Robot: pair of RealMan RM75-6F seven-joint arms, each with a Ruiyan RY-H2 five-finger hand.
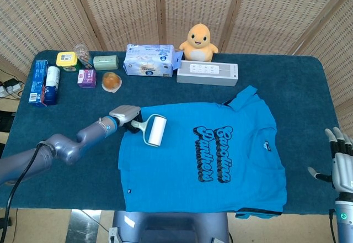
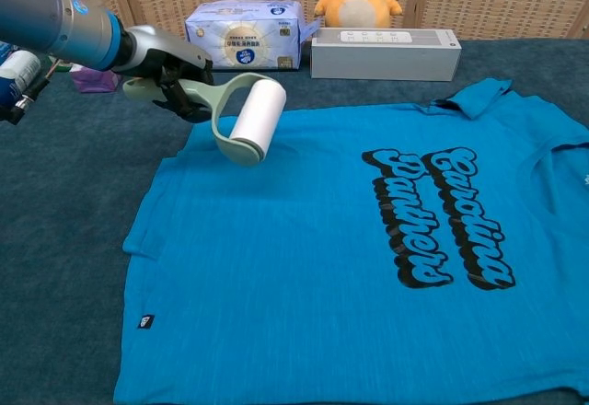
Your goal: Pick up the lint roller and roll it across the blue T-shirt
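A blue T-shirt (image 1: 204, 157) (image 2: 350, 258) with black lettering lies flat on the dark blue table. My left hand (image 1: 124, 115) (image 2: 166, 74) grips the pale green handle of a lint roller (image 1: 155, 131) (image 2: 255, 121). Its white roll sits over the shirt's upper left part, near the bottom hem; whether it touches the cloth I cannot tell. My right hand (image 1: 341, 163) hangs off the table's right edge with its fingers spread and nothing in it; the chest view does not show it.
Along the back stand a tissue pack (image 1: 150, 60) (image 2: 241, 35), a yellow plush chick (image 1: 199, 42), a white power strip (image 1: 207, 73) (image 2: 385, 52), and several small boxes and jars (image 1: 85, 69). A blue carton (image 1: 38, 82) sits at the far left.
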